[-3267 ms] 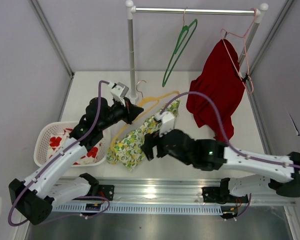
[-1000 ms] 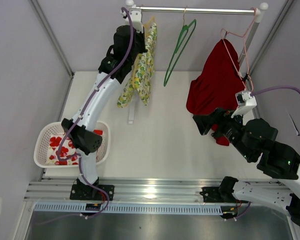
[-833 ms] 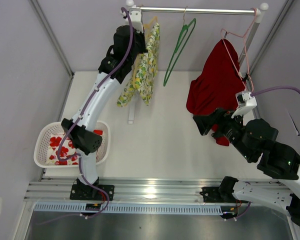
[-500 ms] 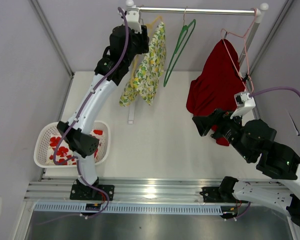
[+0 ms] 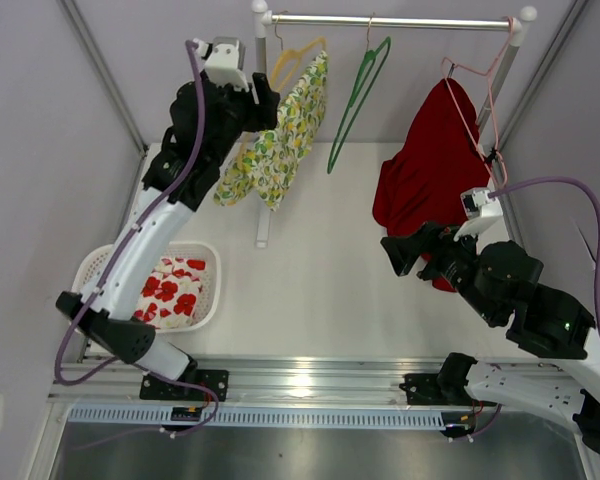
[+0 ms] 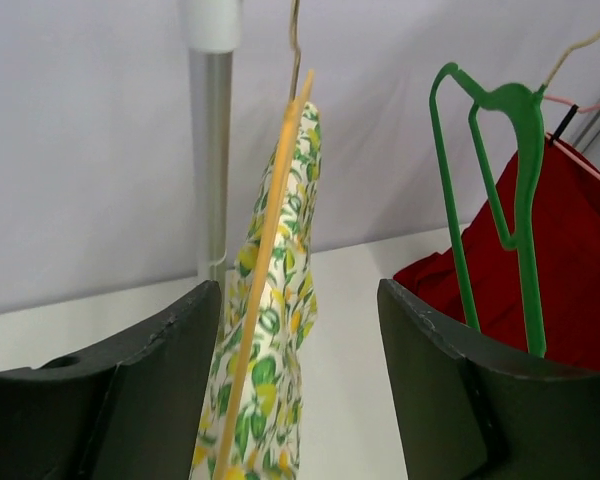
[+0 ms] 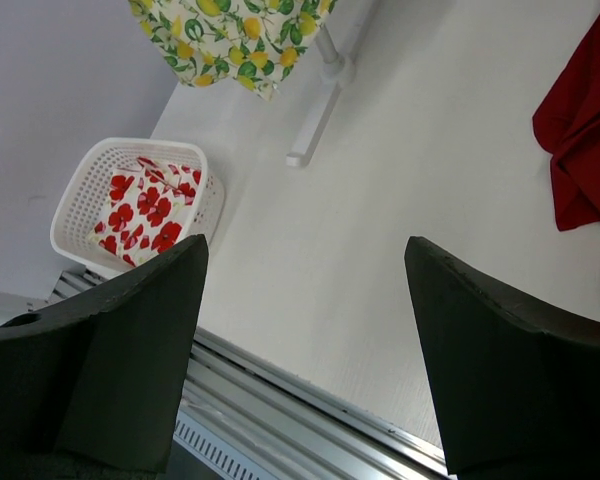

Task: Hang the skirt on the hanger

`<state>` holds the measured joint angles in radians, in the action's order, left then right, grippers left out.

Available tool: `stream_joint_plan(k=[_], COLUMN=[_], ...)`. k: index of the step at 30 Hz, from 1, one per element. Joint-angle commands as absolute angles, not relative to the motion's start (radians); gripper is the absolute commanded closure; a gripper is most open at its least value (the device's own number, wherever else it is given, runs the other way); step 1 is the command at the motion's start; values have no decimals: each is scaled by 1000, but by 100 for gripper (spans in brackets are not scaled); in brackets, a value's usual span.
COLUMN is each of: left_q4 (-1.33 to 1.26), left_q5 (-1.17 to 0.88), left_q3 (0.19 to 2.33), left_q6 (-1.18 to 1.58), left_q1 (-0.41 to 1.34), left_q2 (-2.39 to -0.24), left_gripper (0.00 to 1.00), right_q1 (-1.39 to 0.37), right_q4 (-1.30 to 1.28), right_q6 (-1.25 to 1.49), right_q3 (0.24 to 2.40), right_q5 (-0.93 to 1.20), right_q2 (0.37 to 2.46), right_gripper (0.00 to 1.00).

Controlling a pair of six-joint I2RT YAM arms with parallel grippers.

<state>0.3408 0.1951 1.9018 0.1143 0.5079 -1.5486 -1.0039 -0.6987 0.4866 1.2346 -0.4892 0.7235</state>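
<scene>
The lemon-print skirt [image 5: 276, 145] hangs on a yellow hanger [image 5: 298, 52] hooked over the rail [image 5: 390, 20]. My left gripper [image 5: 268, 100] is raised just left of it, open and holding nothing. In the left wrist view the hanger [image 6: 270, 250] and skirt [image 6: 285, 360] hang beyond the spread fingers of the gripper [image 6: 298, 290], apart from them. My right gripper [image 5: 393, 250] hovers open and empty over the table at the right. Its wrist view shows the wide gripper [image 7: 305, 245] and the skirt's hem [image 7: 230, 30].
An empty green hanger [image 5: 355, 100] and a red garment [image 5: 430, 180] on a pink hanger [image 5: 490, 90] share the rail. The rack's pole [image 5: 263, 130] stands behind the skirt. A white basket [image 5: 208, 300] holding red-flowered cloth [image 5: 167, 292] sits at the left.
My left gripper has opened, let go of the hanger and drawn back to the left. The skirt now hangs free on the rail. The right arm has moved up and to the right.
</scene>
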Motion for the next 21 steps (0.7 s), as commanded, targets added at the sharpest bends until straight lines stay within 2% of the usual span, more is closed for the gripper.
stream_joint_plan(k=[1,3,4,5,12,16,21], left_q4=[261,248,255,287,651,836,1018], left_q5=[219,244,258,294,584,736,818], left_q3=[1766,1706,1644,1626,1411,1213,993], left_q6=[150,166,176,187,432,644,934], left_q1=[505,505,506,505,506,505,496], left_q2=[-1390,-1324,-1266,-1238,-1022,-930,-894], left_gripper=[31,29,22,22,35,32,31], right_q1=[-1000,-1000,-999,-997,-996,-994,-989], right_q4=[-664,-667,-669,-669,-647,-637,-606], right_q6=[488,489,491,491,502,497,500], right_q3=[1233,1233,1227,1224,1187,1175,1138], right_q5=[-480,-476,-472,-471,-430,-407,-367], right_q2=[722,723,723,721,732,759,772], right_gripper=[15,15,15,15,15,15,15])
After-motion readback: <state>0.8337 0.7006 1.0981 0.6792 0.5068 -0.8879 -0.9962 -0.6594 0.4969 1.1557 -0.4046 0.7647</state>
